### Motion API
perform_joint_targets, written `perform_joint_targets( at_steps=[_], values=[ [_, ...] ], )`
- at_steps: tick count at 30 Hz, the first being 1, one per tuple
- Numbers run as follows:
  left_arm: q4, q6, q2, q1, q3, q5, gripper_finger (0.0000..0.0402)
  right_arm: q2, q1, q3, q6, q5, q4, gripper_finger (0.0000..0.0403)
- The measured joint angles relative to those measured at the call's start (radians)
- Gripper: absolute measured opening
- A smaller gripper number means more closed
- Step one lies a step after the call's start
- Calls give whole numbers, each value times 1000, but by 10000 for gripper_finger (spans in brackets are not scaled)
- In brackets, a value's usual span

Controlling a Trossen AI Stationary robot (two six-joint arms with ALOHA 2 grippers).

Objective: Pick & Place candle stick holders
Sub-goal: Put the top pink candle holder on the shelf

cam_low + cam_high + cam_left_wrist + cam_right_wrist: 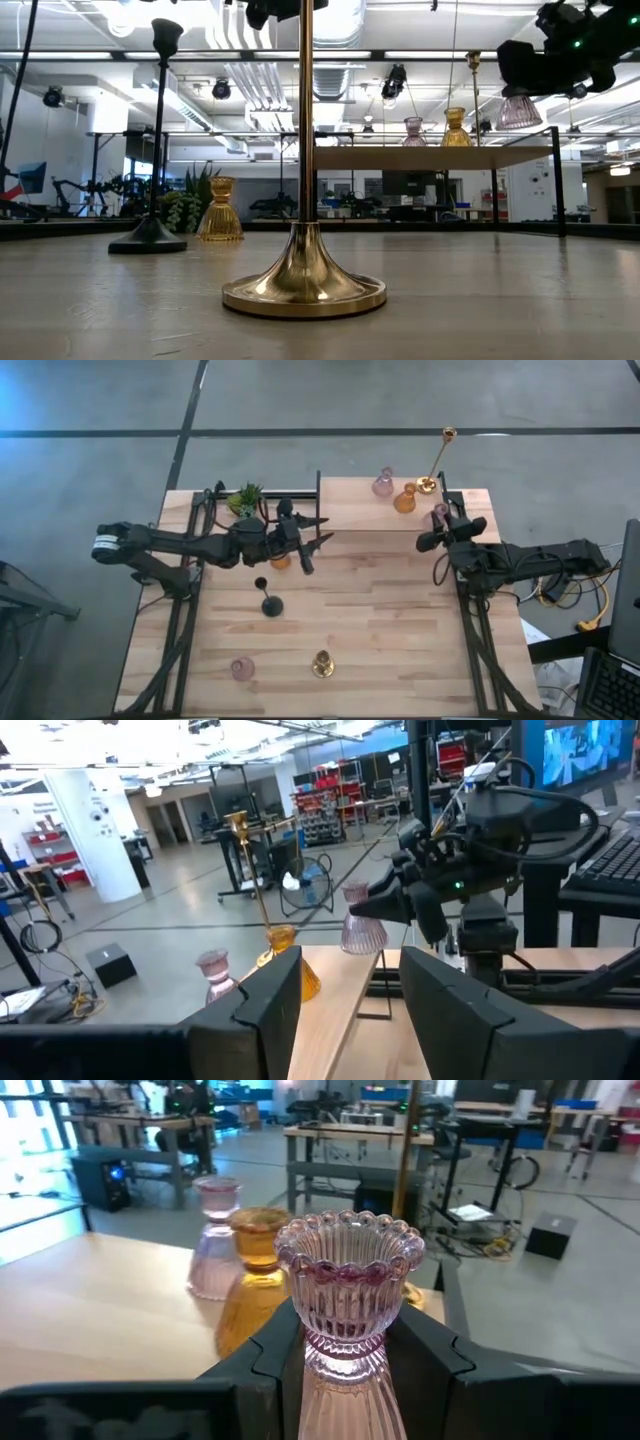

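The pink glass holder (345,1310) sits squeezed in my right end effector (350,1355), lifted at the table's (400,620) upper right. I should lower it slowly, upright, clear of the amber holder (255,1275).

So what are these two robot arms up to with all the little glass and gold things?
The arms are moving candle stick holders around a wooden table. The right gripper is shut on a ribbed pink glass holder, held in the air near the shelf end. There, another pink glass holder, an amber glass holder and a tall thin gold holder stand together. The left gripper hangs open over the table. A black stemmed holder, a gold one and a pink one are still out on the table.
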Motion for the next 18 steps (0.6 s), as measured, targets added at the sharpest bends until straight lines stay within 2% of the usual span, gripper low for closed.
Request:
perform_joint_targets(
  at_steps=[5, 11, 18],
  values=[
    [-1, 1, -3, 0, -1, 0, 175, 0, -58, -14, -1, -43, -1, 104],
    [-4, 1, -4, 0, -1, 0, 175, 1, -159, -29, -30, -158, 18, 104],
    [-4, 6, -4, 0, -1, -1, 175, 0, -273, -88, -269, -286, 338, 104]
  ],
)
